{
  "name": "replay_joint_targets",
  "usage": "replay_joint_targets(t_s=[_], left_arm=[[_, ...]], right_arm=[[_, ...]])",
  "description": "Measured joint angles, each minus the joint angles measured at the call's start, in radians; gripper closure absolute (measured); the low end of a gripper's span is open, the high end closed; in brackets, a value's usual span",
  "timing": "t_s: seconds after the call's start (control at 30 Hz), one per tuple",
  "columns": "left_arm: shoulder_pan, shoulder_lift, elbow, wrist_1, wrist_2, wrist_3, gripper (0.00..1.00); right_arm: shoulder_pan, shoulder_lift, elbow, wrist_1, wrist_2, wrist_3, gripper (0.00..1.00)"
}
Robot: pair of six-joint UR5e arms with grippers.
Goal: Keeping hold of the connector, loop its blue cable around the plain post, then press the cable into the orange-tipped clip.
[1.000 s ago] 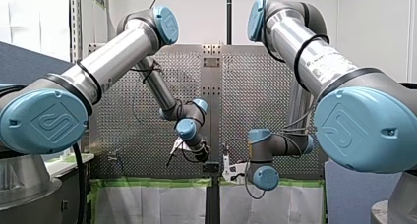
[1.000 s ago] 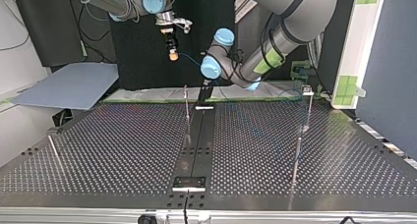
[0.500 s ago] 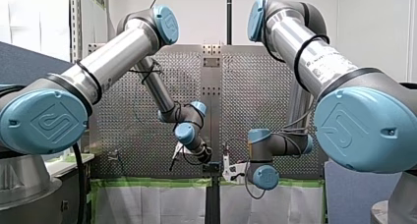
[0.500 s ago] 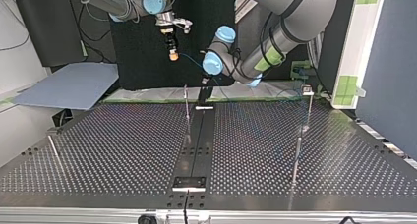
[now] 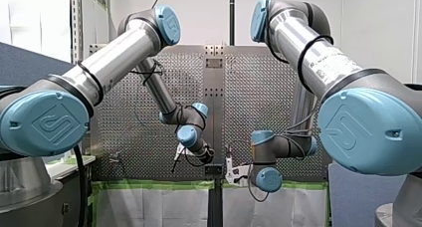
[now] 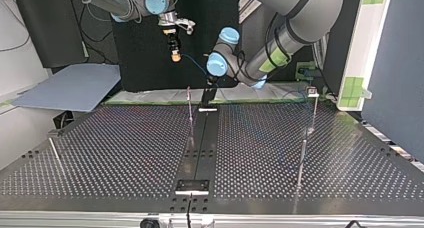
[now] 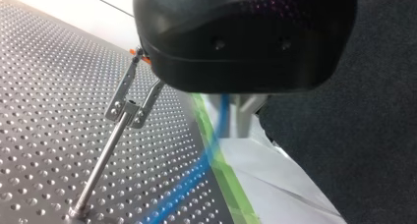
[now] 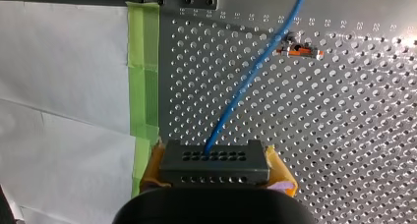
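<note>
1. The connector (image 8: 214,161), a small grey perforated block that looks rigid and light, is clamped between the yellow pads (image 8: 279,171) of my right gripper (image 8: 216,169). It is held over the table (image 8: 354,135), just inside its green-taped edge (image 8: 143,86).
2. Its blue cable (image 8: 246,81) leaves the block's far face and runs across the table toward the orange-tipped clip (image 8: 300,50). The cable is thin and probably limp, so it should bend wherever it is led. The sound hold is on the block's flat sides, not on the cord.
3. The cable passes close under my left gripper (image 6: 209,94), near the same taped edge. The black housing hides that gripper's fingers, so I cannot tell whether they are apart or together.
4. The clip stands on a slim post (image 7: 105,155) near that edge. The cable appears to lie beside the clip, not in it.
</note>
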Motion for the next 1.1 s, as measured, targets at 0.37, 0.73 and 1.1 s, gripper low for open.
replay_joint_targets(t_s=[0.37, 0.73, 1.1], left_arm=[[-0.008, 0.000, 0.000, 0.003, 0.003, 0.037, 1.00], [-0.032, 0.000, -0.001, 0.079, -0.053, 0.025, 1.00], [-0.053, 0.000, -0.040, 0.176, -0.118, 0.017, 1.00]], right_arm=[[0.000, 0.000, 0.000, 0.001, 0.006, 0.000, 1.00], [-0.034, 0.000, -0.010, 0.003, 0.008, 0.006, 1.00], [-0.073, 0.000, -0.029, 0.019, 0.003, 0.003, 1.00]])
